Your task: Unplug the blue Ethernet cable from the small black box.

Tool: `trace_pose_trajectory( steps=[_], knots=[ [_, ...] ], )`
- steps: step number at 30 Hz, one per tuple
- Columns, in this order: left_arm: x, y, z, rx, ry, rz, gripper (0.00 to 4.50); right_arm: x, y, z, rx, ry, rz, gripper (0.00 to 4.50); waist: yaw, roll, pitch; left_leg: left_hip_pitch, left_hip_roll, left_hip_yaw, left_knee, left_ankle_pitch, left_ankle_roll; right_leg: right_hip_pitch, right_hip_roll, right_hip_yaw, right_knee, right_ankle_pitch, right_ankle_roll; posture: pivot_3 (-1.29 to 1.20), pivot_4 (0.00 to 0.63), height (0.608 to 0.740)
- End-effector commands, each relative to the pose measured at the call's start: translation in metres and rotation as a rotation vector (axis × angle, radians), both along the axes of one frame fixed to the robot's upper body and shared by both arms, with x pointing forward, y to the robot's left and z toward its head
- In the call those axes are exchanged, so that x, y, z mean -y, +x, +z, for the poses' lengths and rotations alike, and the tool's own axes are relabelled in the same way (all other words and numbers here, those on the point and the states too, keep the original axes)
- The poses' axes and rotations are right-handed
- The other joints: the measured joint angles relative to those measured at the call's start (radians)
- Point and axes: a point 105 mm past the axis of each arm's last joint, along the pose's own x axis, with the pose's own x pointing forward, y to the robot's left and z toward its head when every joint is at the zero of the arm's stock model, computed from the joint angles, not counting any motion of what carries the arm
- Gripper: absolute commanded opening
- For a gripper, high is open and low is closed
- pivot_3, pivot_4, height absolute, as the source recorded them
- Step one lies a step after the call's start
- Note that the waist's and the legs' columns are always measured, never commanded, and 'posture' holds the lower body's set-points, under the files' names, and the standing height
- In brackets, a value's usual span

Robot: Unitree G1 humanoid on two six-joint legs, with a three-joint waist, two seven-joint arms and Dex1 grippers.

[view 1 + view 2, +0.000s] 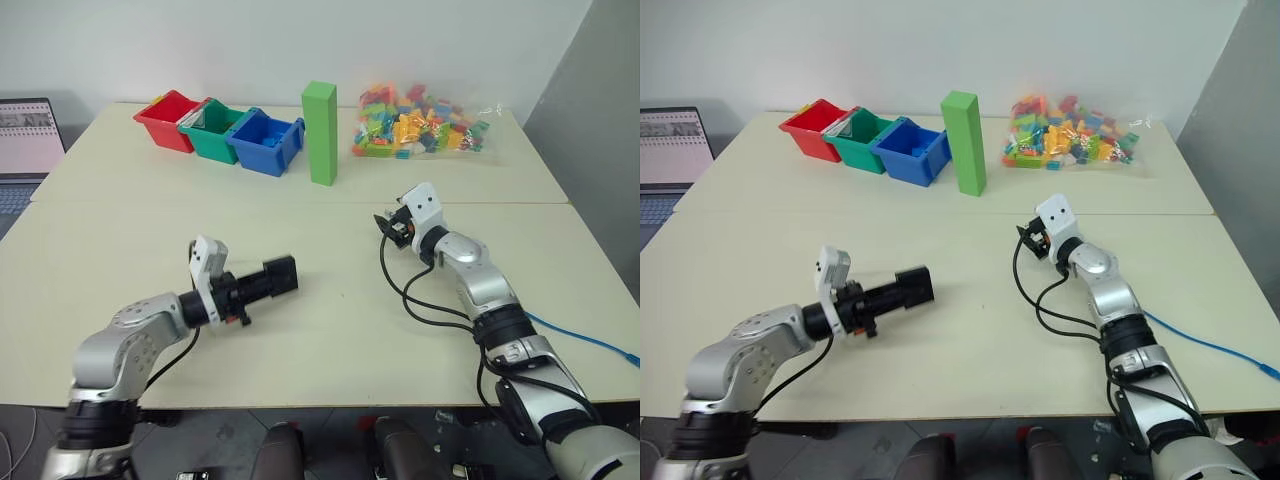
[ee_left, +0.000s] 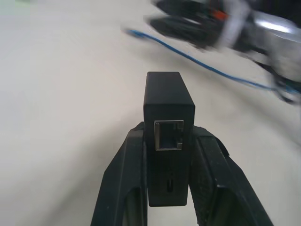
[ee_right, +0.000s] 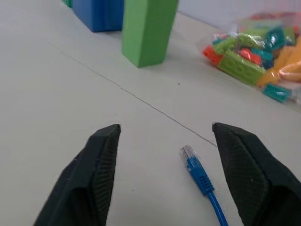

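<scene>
My left gripper (image 1: pixel 262 282) is shut on the small black box (image 1: pixel 280 273) and holds it level just above the table, left of centre. In the left wrist view the box (image 2: pixel 168 101) sits between the two fingers with its Ethernet port empty. My right gripper (image 3: pixel 165 128) is open over the table right of centre. The plug end of the blue Ethernet cable (image 3: pixel 200 176) lies loose on the table between its fingers, touching neither. From there the cable (image 1: pixel 1210 345) runs along my right arm and off the table's right edge.
A tall green block (image 1: pixel 321 132) stands at the back centre, with red (image 1: pixel 168 120), green (image 1: pixel 212 128) and blue (image 1: pixel 268 140) bins to its left. A bag of coloured bricks (image 1: pixel 420 125) lies at the back right. A laptop (image 1: pixel 25 140) sits at the far left.
</scene>
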Motion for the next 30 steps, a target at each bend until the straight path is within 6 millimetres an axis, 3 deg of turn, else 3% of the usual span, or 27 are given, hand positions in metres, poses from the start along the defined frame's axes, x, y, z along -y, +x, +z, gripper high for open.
trace_pose_trajectory(
  steps=[1,5,10,12,17,25,30],
  knots=[
    [-0.042,0.043,0.025,0.243,0.101,0.344,0.79,-0.035,-0.055,0.022,-0.038,-0.003,0.317,3.89,0.005,0.0,0.0,0.0,0.001,0.0,0.0,0.0,0.0,0.0,0.0,0.0,0.0,0.0,0.0,0.0,0.15,0.74],
    [-0.051,0.063,0.018,0.298,0.184,0.419,0.79,-0.044,-0.088,0.02,-0.119,-0.04,0.434,3.89,0.006,0.0,0.0,0.0,0.0,0.0,0.001,0.0,0.0,0.0,0.0,0.0,0.0,0.0,0.0,0.0,0.15,0.74],
    [-0.059,0.08,0.007,0.298,0.23,0.489,0.79,-0.051,-0.099,0.016,-0.156,-0.069,0.451,3.89,0.008,-0.001,0.0,0.0,-0.001,0.0,0.002,0.0,0.0,0.001,0.0,-0.001,0.0,0.0,0.0,0.0,0.15,0.74],
    [-0.058,0.083,-0.003,0.261,0.21,0.478,1.49,-0.052,-0.097,0.016,-0.161,-0.069,0.429,3.91,0.009,-0.001,-0.001,-0.001,-0.001,0.0,0.002,0.0,0.0,0.001,0.0,-0.001,0.0,0.0,0.0,0.0,0.15,0.74],
    [-0.058,0.076,-0.017,0.235,0.208,0.425,2.58,-0.05,-0.093,0.016,-0.168,-0.067,0.381,3.91,0.007,-0.001,-0.001,-0.002,-0.001,0.0,0.002,0.0,0.0,0.0,0.0,-0.001,-0.001,0.0,0.0,0.0,0.15,0.74],
    [-0.072,0.061,-0.023,0.218,0.195,0.465,4.26,-0.05,-0.093,0.014,-0.175,-0.066,0.376,3.91,0.006,-0.001,-0.001,-0.001,0.0,-0.001,0.002,0.0,0.0,0.0,0.0,-0.002,0.0,0.0,0.0,0.0,0.15,0.74],
    [-0.084,0.036,-0.016,0.212,0.208,0.493,4.41,-0.043,-0.092,0.009,-0.18,-0.072,0.346,3.91,0.004,-0.001,-0.001,-0.001,0.0,-0.001,0.002,0.0,0.0,0.0,0.0,-0.001,0.0,0.0,0.0,0.0,0.15,0.74]
  ],
)
